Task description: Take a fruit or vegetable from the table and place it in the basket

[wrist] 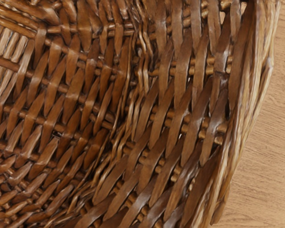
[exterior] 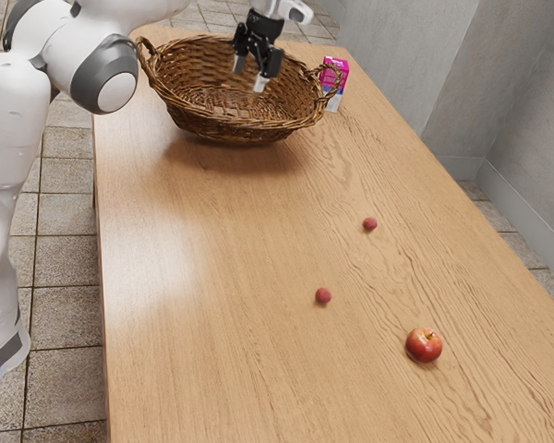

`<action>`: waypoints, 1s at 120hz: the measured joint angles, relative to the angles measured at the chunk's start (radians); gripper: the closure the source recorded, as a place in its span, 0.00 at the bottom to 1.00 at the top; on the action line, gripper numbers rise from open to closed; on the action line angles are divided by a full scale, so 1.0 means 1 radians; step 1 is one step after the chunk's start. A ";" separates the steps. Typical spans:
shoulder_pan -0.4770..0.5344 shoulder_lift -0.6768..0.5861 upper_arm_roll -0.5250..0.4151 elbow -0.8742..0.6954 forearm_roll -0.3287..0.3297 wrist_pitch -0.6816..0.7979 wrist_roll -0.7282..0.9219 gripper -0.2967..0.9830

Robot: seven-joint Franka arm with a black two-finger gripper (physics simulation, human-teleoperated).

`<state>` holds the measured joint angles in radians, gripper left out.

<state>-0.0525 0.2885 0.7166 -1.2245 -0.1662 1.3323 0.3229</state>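
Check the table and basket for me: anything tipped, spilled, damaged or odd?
Nothing stands out. The basket sits upright, its visible weave whole. The apple and two small red fruits rest on the table, unspoiled as far as I see. The box stands upright by the basket's handle.

From high beside the arm [exterior: 9,129], looks down across the counter [exterior: 222,277] toward the basket [exterior: 231,127] near twelve o'clock. In the wrist view, peers down close, sharing basket and counter.
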 joint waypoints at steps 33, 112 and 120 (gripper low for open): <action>-0.011 -0.107 0.005 0.102 -0.002 0.030 0.058 0.23; -0.230 -0.003 -0.283 0.054 0.031 0.158 0.552 0.23; -0.235 0.051 -0.357 0.050 0.023 0.165 0.609 0.23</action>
<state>-0.2877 0.3397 0.3598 -1.1740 -0.1432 1.4970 0.9318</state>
